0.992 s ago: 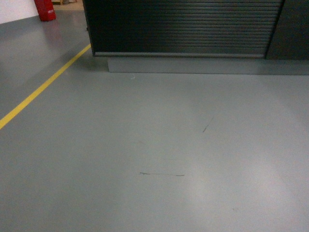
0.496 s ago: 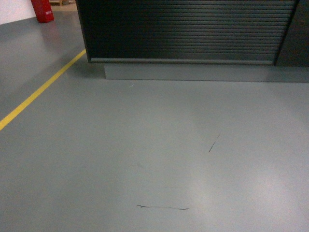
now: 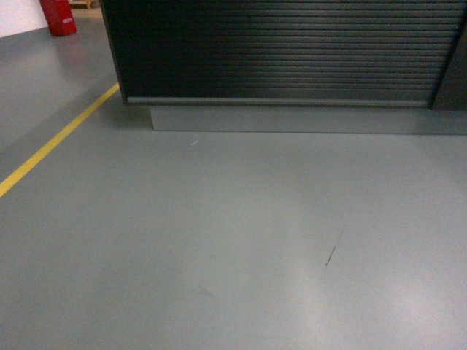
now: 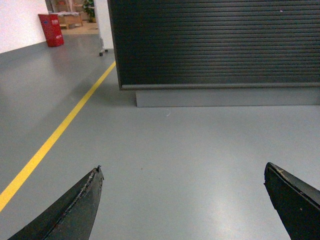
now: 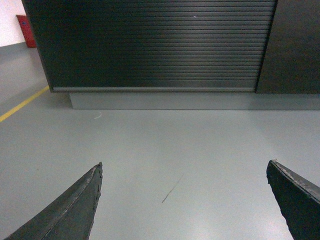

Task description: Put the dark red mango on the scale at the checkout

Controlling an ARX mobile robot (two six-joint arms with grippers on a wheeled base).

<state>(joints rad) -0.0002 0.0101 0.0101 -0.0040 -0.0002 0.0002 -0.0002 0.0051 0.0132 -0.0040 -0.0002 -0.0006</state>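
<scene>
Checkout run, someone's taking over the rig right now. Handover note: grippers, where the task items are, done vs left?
Left gripper: open, empty, fingers spread wide above the grey floor.
Right gripper: open, empty, same pose.
Checkout, the dark brown-black counter with a horizontally ribbed front panel on a grey plinth: straight ahead, a stretch of bare floor away. Its top is out of every view.
Dark red mango and white scale: not in any view.
Yellow floor line runs on the left; a red object stands far left by the wall.
Done: nothing visible, neither gripper holds the mango.
Left: find and grasp the mango, then set it on the scale.
</scene>
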